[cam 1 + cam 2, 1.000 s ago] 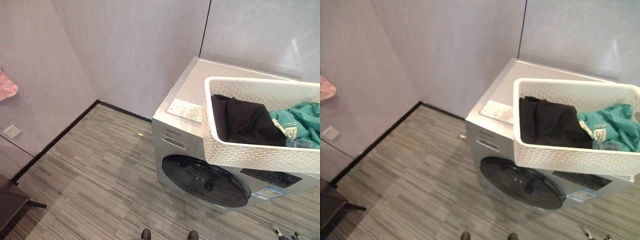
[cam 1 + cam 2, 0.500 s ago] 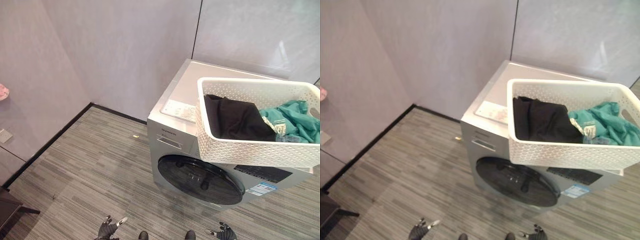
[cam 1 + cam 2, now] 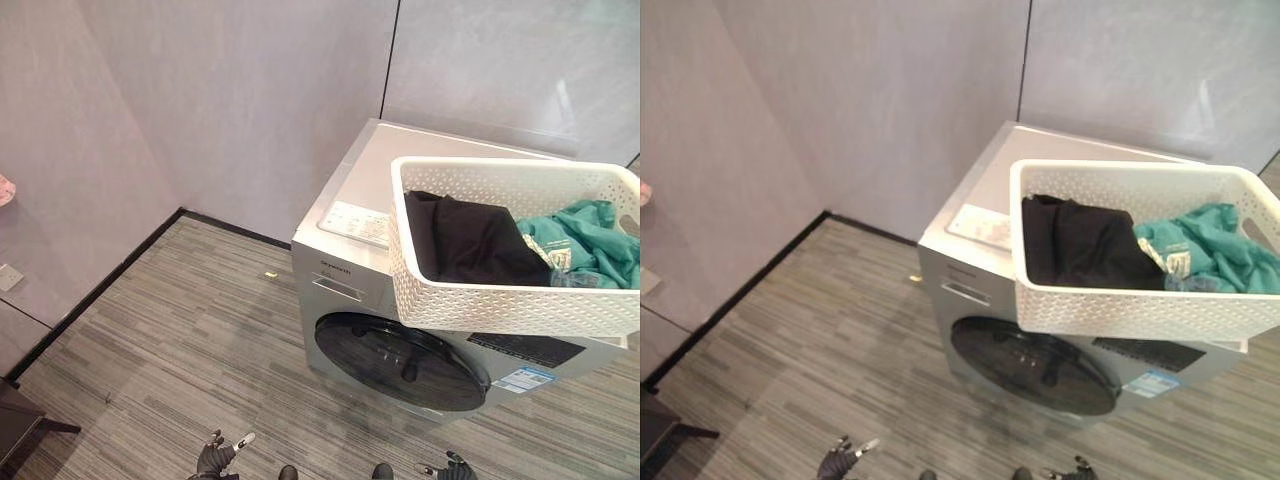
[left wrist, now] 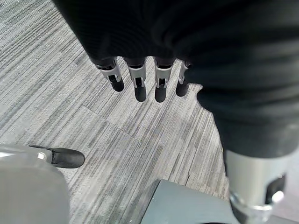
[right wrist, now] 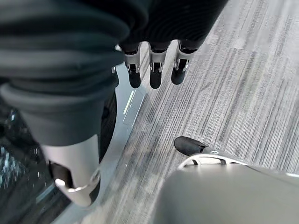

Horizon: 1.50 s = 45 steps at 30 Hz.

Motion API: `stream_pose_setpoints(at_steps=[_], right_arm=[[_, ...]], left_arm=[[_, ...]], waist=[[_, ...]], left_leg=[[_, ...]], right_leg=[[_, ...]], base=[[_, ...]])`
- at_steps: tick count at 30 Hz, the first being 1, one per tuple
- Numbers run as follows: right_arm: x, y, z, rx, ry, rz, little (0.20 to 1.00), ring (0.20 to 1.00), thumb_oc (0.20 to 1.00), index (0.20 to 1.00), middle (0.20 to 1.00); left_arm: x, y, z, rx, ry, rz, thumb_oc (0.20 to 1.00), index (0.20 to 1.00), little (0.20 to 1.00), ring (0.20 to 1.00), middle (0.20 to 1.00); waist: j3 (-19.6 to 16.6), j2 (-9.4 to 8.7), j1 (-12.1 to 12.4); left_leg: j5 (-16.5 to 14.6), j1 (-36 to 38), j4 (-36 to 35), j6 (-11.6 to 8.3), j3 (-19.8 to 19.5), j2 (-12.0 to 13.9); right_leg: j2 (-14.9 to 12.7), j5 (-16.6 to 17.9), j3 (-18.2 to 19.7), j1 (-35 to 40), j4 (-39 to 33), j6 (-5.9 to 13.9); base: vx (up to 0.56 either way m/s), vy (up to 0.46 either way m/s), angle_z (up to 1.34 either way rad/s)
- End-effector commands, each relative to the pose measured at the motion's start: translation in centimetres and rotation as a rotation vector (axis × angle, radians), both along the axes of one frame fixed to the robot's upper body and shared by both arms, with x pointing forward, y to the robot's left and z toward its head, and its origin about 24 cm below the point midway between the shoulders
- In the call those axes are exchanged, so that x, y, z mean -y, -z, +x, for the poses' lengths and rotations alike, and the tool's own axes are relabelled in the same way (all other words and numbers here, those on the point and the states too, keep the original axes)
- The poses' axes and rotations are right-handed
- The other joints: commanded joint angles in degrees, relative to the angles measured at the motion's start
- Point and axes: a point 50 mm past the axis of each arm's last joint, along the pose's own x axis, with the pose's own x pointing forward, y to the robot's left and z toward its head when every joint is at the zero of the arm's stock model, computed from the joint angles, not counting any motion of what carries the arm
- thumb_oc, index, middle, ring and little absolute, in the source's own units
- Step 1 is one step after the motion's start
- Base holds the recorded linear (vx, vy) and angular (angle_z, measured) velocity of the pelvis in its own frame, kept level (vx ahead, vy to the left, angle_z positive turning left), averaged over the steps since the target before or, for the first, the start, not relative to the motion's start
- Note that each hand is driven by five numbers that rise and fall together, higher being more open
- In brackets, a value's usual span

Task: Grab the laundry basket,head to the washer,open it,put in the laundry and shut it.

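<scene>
Two steps look done from where I stand: the white laundry basket (image 3: pixel 510 250) is already sitting on top of the washer (image 3: pixel 350 270), overhanging its front edge, so the carrying and the walk over are finished. Left to do, by my reckoning: open the round dark door (image 3: pixel 400 362), load the clothes, and close it. The door is flush with the front, at about 7 to 8 o'clock from the basket.

The basket is a perforated plastic tub, rectangular, with a cut-out handle at its 3 o'clock end. Inside lie a black garment (image 3: pixel 480 240) on the 9 o'clock side and a teal garment (image 3: pixel 585 235) beside it toward 3 o'clock, both crumpled and below the rim.

The left hand (image 4: pixel 140 81) hangs low over the grey striped floor (image 3: pixel 170 350), fingers straight and relaxed, holding nothing. The right hand (image 5: pixel 154 72) hangs the same way, loose and empty, close to the washer's lower front.
</scene>
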Motion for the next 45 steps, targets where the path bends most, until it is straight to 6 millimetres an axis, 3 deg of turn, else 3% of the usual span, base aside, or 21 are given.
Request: stream_pose_setpoints(at_steps=[1, 7, 11, 12, 18, 20, 26, 34, 40, 45], right_arm=[[-0.4, -0.4, 2.1, 0.066, 0.010, -0.010, 1.000, 1.000, 1.000, 1.000, 1.000], [-1.0, -2.7, 6.0, 0.279, -0.104, -0.027, 1.000, 1.000, 1.000, 1.000, 1.000], [0.0, -5.2, 8.9, 0.395, -0.243, -0.135, 1.000, 1.000, 1.000, 1.000, 1.000], [0.7, -6.0, 9.9, 0.401, -0.327, -0.209, 1.000, 1.000, 1.000, 1.000, 1.000], [2.5, -7.3, 11.0, 0.392, -0.461, -0.323, 1.000, 1.000, 1.000, 1.000, 1.000], [3.8, -7.8, 11.3, 0.366, -0.484, -0.375, 1.000, 1.000, 1.000, 1.000, 1.000], [5.4, -7.9, 11.6, 0.297, -0.523, -0.438, 1.000, 1.000, 1.000, 1.000, 1.000], [8.3, -9.3, 12.2, 0.274, -0.505, -0.545, 1.000, 1.000, 1.000, 1.000, 1.000], [7.2, -9.5, 14.2, 0.265, -0.596, -0.547, 1.000, 1.000, 1.000, 1.000, 1.000], [3.6, -9.5, 17.6, 0.291, -0.684, -0.512, 1.000, 1.000, 1.000, 1.000, 1.000]], left_arm=[[-1.3, -0.7, 2.1, 0.062, -0.048, 0.027, 1.000, 1.000, 1.000, 1.000, 1.000], [-1.5, -1.3, 3.0, 0.130, -0.095, 0.009, 1.000, 1.000, 1.000, 1.000, 1.000], [-1.2, -2.2, 5.0, 0.207, -0.066, -0.001, 1.000, 1.000, 1.000, 1.000, 1.000], [-0.9, -2.4, 5.4, 0.223, -0.054, -0.009, 1.000, 1.000, 1.000, 1.000, 1.000], [-1.3, -1.9, 4.2, 0.172, -0.017, 0.006, 1.000, 1.000, 1.000, 1.000, 1.000], [-2.3, -2.1, 4.0, 0.161, 0.026, 0.039, 1.000, 1.000, 1.000, 1.000, 1.000], [-3.7, -1.8, 2.0, 0.110, 0.025, 0.065, 1.000, 1.000, 1.000, 1.000, 1.000], [-3.8, -2.1, 2.2, 0.137, 0.036, 0.055, 1.000, 1.000, 1.000, 1.000, 1.000], [-3.4, -3.5, 4.9, 0.251, 0.089, 0.054, 1.000, 1.000, 1.000, 1.000, 1.000], [-3.4, -4.3, 6.5, 0.306, 0.100, 0.064, 1.000, 1.000, 1.000, 1.000, 1.000]], waist=[[1.1, -1.65, 0.4], [2.3, -1.60, 0.4], [5.6, -2.28, 0.9], [5.9, -2.53, 0.8], [3.9, -1.89, 1.2], [2.8, -1.72, 1.1], [2.7, -2.30, 2.1], [3.2, -2.33, 2.1], [6.0, -1.48, 2.7], [7.3, 0.10, 3.9]], left_leg=[[-1.8, 0.6, 0.4, -3.58, 3.9, 6.0], [0.8, 2.1, 0.4, -5.85, 5.7, 10.6], [1.0, -3.9, 11.1, -5.95, 2.6, 10.7], [0.6, -4.7, 10.8, -5.70, 2.4, 10.2], [0.6, -0.9, 3.8, -5.25, 4.8, 10.2], [0.9, 0.1, 0.4, -4.72, 4.4, 8.7], [-0.8, -0.5, 0.4, -3.60, 4.0, 6.6], [-0.8, -1.5, 0.4, -3.17, 3.9, 5.5], [0.5, -5.3, 0.4, -3.12, 2.6, 4.7], [1.6, -8.3, 0.4, -2.95, 2.2, 3.8]], right_leg=[[-2.8, -5.1, 3.7, 2.1, 0.3, 2.73], [1.7, -7.6, 5.9, 2.8, 0.3, 0.54], [2.1, -7.9, 5.3, 3.2, 0.3, -0.91], [1.6, -8.1, 4.3, 3.4, 0.3, -0.81], [0.9, -7.8, 3.1, 4.0, 0.3, 0.00], [-0.3, -7.2, 1.9, 3.6, 0.3, 0.75], [-2.6, -6.0, 1.0, 2.8, 0.3, 2.22], [-3.6, -5.4, 0.8, 2.1, 0.3, 3.00], [-4.3, -4.4, 0.2, -0.9, 0.3, 3.14], [-4.9, -3.4, 0.5, -4.1, 0.3, 3.27]], base=[[0.03, -0.136, -0.25], [0.01, -0.169, -0.27], [-0.10, -0.128, -0.07], [-0.04, -0.018, 0.05], [0.06, 0.044, 0.30], [0.06, 0.123, 0.21], [0.04, 0.085, 0.23], [0.00, 0.005, 0.00], [-0.08, -0.025, 0.01], [-0.07, 0.000, 0.10]])
